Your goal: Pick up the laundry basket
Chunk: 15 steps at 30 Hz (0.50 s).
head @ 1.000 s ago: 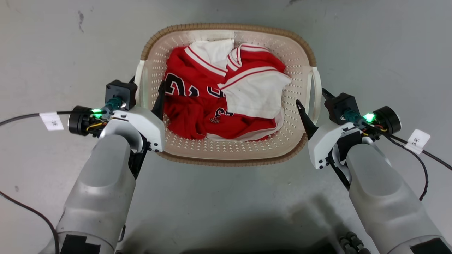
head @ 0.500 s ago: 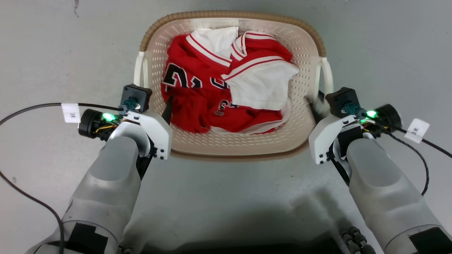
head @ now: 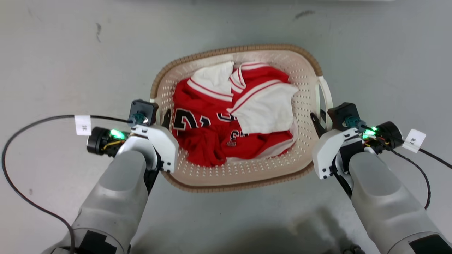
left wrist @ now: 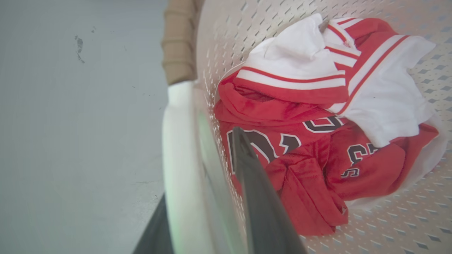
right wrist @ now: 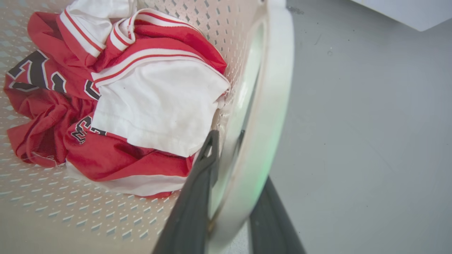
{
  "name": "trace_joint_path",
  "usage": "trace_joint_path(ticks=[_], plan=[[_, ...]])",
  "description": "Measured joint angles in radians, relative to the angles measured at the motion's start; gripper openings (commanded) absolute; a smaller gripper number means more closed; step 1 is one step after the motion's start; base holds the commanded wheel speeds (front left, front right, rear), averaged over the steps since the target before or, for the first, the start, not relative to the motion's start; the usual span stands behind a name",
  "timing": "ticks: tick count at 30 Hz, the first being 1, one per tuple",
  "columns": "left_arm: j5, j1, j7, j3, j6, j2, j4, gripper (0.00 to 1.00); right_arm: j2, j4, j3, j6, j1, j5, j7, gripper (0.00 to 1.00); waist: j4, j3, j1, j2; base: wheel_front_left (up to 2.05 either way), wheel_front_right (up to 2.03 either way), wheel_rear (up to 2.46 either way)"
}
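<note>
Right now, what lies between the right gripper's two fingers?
The white side handle of the laundry basket, straddled by both fingers; the right wrist view shows it.

L gripper (head: pixel 159 117), R gripper (head: pixel 319 118) both clamped tight, aimed mostly down.

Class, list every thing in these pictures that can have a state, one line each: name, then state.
laundry basket: upright, loaded; whether it is off the floor cannot be told.
clothes: crumpled, heaped inside the basket.
left gripper: shut on the left handle, one finger inside the basket, one outside.
right gripper: shut on the right handle, one finger inside, one outside.
</note>
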Motion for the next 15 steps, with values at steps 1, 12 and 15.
trace_joint_path(ticks=[1, 12, 15], plan=[[-0.010, 0.005, 0.000, -0.007, 0.000, -0.001, 0.004, 0.00, 0.000, 0.008, -0.001, 0.000, 0.002, -0.001, 0.000, 0.00, 0.002, -0.013, 0.0000, 0.0000, 0.00, 0.00, 0.00], [-0.106, 0.076, 0.053, -0.108, 0.001, -0.013, 0.023, 0.00, 0.001, 0.079, 0.025, 0.000, 0.055, 0.017, 0.016, 0.00, 0.018, -0.185, -0.0001, 0.0000, 0.00, 0.00, 0.00], [-0.131, 0.097, 0.077, -0.141, 0.001, -0.016, 0.021, 0.00, 0.000, 0.087, 0.045, 0.000, 0.077, 0.041, 0.037, 0.00, 0.020, -0.236, 0.0000, 0.0000, 0.00, 0.00, 0.00]])
